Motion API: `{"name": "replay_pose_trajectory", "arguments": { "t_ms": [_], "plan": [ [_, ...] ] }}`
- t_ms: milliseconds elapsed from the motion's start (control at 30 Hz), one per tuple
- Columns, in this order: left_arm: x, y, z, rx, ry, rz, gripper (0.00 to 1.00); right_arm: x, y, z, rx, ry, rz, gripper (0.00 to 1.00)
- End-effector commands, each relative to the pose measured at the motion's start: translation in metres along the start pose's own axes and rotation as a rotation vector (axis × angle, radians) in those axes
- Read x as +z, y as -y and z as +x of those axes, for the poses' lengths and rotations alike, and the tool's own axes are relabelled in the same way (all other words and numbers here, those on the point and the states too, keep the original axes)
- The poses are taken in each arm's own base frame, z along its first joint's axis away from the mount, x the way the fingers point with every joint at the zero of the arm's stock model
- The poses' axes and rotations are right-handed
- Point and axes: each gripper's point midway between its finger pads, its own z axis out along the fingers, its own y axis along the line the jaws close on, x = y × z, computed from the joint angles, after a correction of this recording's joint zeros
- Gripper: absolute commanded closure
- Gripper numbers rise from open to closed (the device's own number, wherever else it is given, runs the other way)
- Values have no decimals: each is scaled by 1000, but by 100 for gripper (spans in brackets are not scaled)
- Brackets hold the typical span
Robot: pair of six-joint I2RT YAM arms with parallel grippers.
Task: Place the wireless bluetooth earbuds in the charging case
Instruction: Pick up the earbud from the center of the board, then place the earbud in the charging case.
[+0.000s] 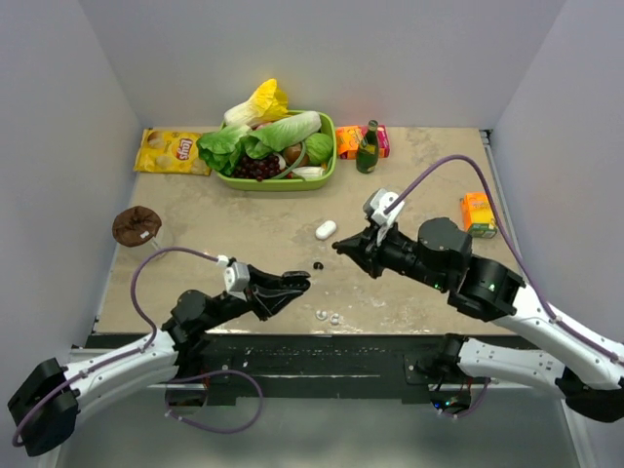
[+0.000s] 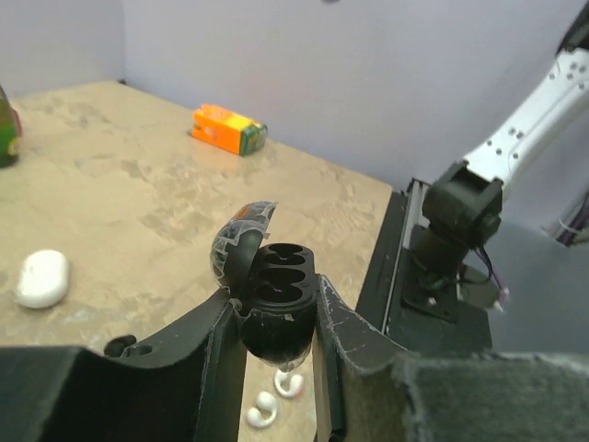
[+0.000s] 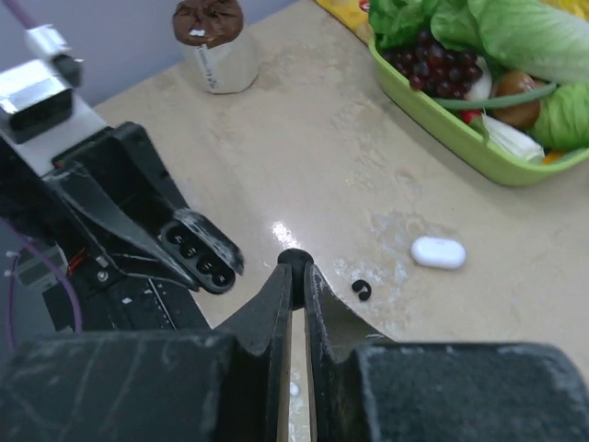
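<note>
My left gripper is shut on a black charging case, holding it above the table with the lid flipped open and its slots empty. Just right of it, my right gripper is shut on a tiny black earbud pinched at its fingertips. A second black earbud lies on the table between the arms. Two whitish earbuds lie near the front edge, below the held case. A closed white case rests further back.
A green basket of vegetables and grapes stands at the back. Beside it are a chips bag, a green bottle and an orange-pink packet. An orange juice box sits right. A brown-topped jar stands left.
</note>
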Motion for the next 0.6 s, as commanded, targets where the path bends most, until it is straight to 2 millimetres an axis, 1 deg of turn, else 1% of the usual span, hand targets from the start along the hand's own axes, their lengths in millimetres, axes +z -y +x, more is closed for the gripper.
{"name": "replay_pose_trajectory", "arguments": {
  "t_ms": [0,33,67,133,200,233,300,433,500,567],
  "plan": [
    [7,26,-3,15,-8,162,100,-14,-35,45,-203,-223,-162,100],
    [11,29,-5,6,-20,181,100,-17,-40,47,-217,-235,-183,100],
    [13,33,-8,6,-14,202,100,-21,-45,48,-225,-238,-214,100],
    [14,40,-11,-3,-16,243,100,-24,-51,52,-239,-244,-250,100],
    [15,46,-11,-3,-31,279,100,-30,-62,54,-246,-238,-310,100],
    [17,48,-14,5,-34,291,100,-31,-64,56,-247,-245,-320,100],
    [17,53,-12,2,-58,323,100,-33,-71,61,-253,-258,-349,100],
    [22,58,-16,6,-70,359,100,-32,-82,75,-256,-299,-390,100],
    [23,60,-16,5,-76,374,100,-31,-85,74,-246,-286,-400,100],
    [25,60,-14,2,-85,379,100,-32,-91,68,-233,-249,-427,100]
  ]
}}
